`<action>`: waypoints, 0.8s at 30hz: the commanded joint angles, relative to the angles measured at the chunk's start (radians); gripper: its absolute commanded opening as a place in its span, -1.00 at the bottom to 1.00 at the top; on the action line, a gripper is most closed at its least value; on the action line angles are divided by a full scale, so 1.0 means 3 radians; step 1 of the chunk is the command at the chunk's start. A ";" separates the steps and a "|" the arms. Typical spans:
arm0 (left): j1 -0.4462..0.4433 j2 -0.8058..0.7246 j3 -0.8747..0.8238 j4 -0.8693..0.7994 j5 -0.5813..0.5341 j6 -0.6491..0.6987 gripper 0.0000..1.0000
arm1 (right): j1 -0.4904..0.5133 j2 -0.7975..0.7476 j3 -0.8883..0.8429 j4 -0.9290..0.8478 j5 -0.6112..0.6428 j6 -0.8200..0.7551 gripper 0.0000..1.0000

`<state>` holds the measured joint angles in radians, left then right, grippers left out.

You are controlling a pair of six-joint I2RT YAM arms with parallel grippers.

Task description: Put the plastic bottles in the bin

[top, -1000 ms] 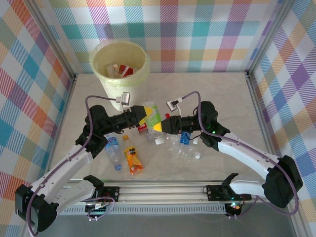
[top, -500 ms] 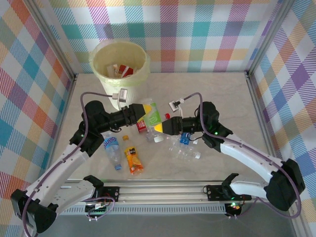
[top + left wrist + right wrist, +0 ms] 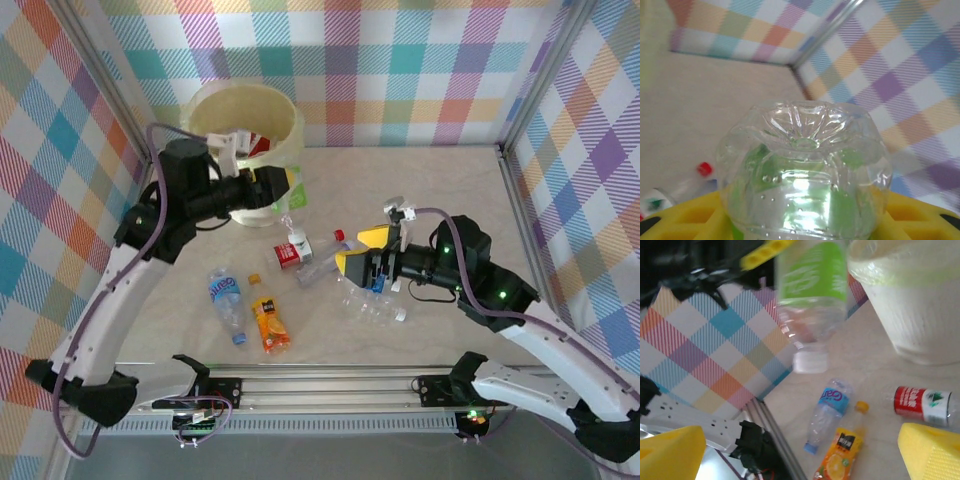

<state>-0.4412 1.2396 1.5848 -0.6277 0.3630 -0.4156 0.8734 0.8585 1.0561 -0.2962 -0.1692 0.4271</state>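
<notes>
A green-labelled bottle (image 3: 810, 285) is pinched, cap downward, by the left gripper (image 3: 283, 185) just beside the bin (image 3: 240, 88) (other bottles (image 3: 270, 325) lie on the table (image 3: 450, 200)), while the right gripper (image 3: 362, 251) is held spread wide near them.

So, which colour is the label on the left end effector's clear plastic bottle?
Green label, clearest in the right wrist view.

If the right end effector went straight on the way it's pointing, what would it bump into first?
Probably the bottle held by the left end effector, or the bin beside it: both lie ahead of the right end effector in its wrist view. Depth is unclear.
</notes>
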 commanded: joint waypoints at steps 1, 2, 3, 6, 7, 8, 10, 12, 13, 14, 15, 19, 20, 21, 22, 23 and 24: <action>0.0097 0.0181 0.0508 -0.0528 -0.0451 0.0546 0.07 | 0.0402 0.0056 0.0235 -0.0388 0.1021 -0.0583 0.97; 0.0126 0.0263 0.0654 -0.0558 -0.0539 0.0614 0.07 | 0.0529 0.0101 0.0274 -0.0384 0.1198 -0.0654 0.97; 0.0147 0.0325 0.0768 -0.0575 -0.0616 0.0658 0.07 | 0.0627 0.0141 0.0293 -0.0379 0.1326 -0.0707 0.97; 0.0269 0.0545 0.1132 -0.0564 -0.0726 0.0711 0.08 | 0.0948 0.0313 0.0386 -0.0351 0.1757 -0.0872 0.98; 0.0309 0.0622 0.1248 -0.0552 -0.0777 0.0733 0.09 | 0.1079 0.0391 0.0418 -0.0334 0.1948 -0.0942 0.99; 0.0346 0.0705 0.1367 -0.0542 -0.0851 0.0759 0.09 | 0.1199 0.0464 0.0452 -0.0316 0.2117 -0.1017 0.99; 0.0422 0.0860 0.1590 -0.0521 -0.0970 0.0794 0.10 | 0.1383 0.0590 0.0502 -0.0285 0.2371 -0.1142 1.00; 0.0461 0.1012 0.1792 -0.0485 -0.1152 0.0887 0.10 | 0.1488 0.0684 0.0529 -0.0246 0.2510 -0.1209 1.00; 0.0480 0.1091 0.1880 -0.0455 -0.1265 0.0931 0.10 | 0.1527 0.0707 0.0521 -0.0209 0.2548 -0.1228 1.00; 0.0506 0.1163 0.1953 -0.0414 -0.1343 0.0971 0.10 | 0.1550 0.0712 0.0507 -0.0159 0.2562 -0.1239 1.00; 0.0537 0.1233 0.2010 -0.0382 -0.1371 0.0992 0.11 | 0.1573 0.0718 0.0496 -0.0124 0.2580 -0.1241 1.00; 0.0662 0.1599 0.2323 -0.0347 -0.1423 0.1074 0.11 | 0.1610 0.0753 0.0502 -0.0130 0.2635 -0.1257 0.99; 0.0684 0.1686 0.2401 -0.0337 -0.1467 0.1114 0.11 | 0.1612 0.0753 0.0504 -0.0151 0.2640 -0.1245 0.99; 0.0701 0.1774 0.2455 -0.0332 -0.1509 0.1147 0.11 | 0.1609 0.0744 0.0499 -0.0167 0.2643 -0.1233 0.99; 0.0717 0.1866 0.2505 -0.0320 -0.1570 0.1195 0.12 | 0.1614 0.0727 0.0494 -0.0181 0.2643 -0.1217 0.99; 0.0733 0.1948 0.2549 -0.0307 -0.1630 0.1236 0.12 | 0.1612 0.0706 0.0488 -0.0193 0.2645 -0.1202 0.99; 0.0751 0.2016 0.2587 -0.0304 -0.1651 0.1254 0.12 | 0.1614 0.0696 0.0488 -0.0219 0.2648 -0.1187 0.99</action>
<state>-0.2340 1.8015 2.3165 -0.7494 -0.0723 -0.0948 1.3499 1.0897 1.1767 -0.3691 0.5915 0.0734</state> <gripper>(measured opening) 0.559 0.997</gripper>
